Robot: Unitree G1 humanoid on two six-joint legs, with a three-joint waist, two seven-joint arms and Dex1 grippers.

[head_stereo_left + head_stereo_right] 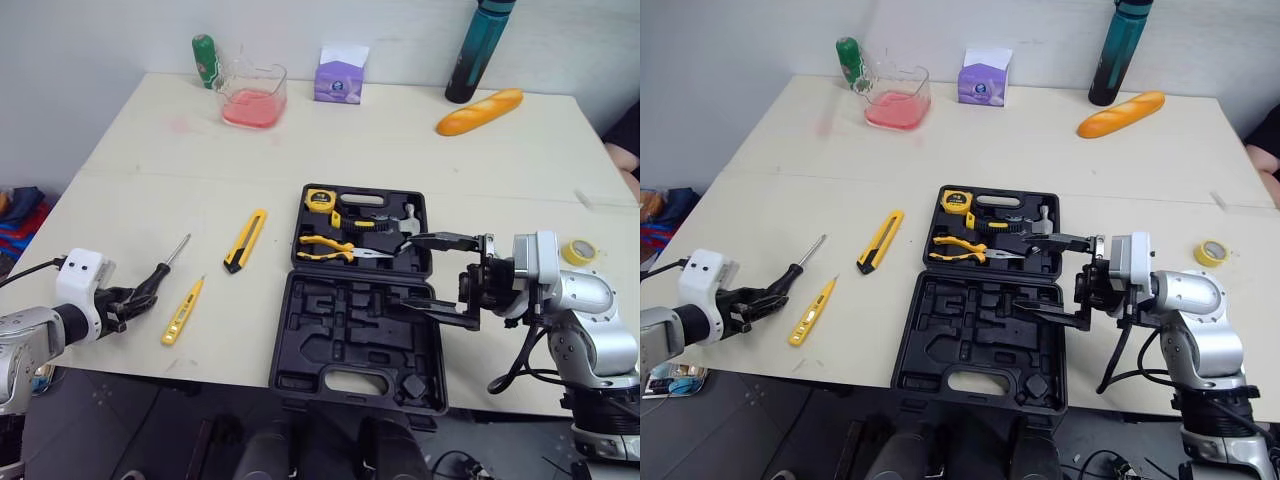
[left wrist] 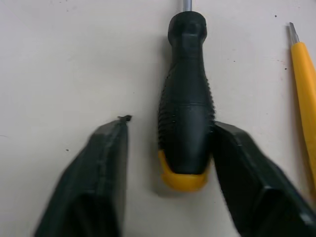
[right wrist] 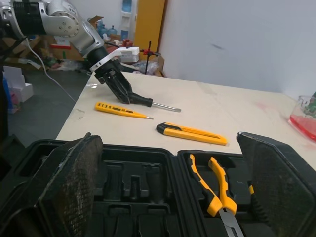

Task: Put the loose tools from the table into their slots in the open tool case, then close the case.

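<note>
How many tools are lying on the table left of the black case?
3. A black-handled screwdriver between the fingers of the left gripper, a yellow tester screwdriver beside it, and a yellow utility knife nearest the case. None seems hidden.

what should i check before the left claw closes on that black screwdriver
1. Black-handled screwdriver with yellow end cap lies between the open left claw fingers: ok.
2. Handle centred in the grip: not ok; one finger touches it, the other stands apart.
3. Yellow tester screwdriver outside the grip: ok, though close beside one finger.
4. Black plastic tool case open: ok.
5. Matching free slot: cannot tell; several moulded slots in the near half are empty.
6. Path to the case: probably not ok; the open right claw hangs over it.
</note>
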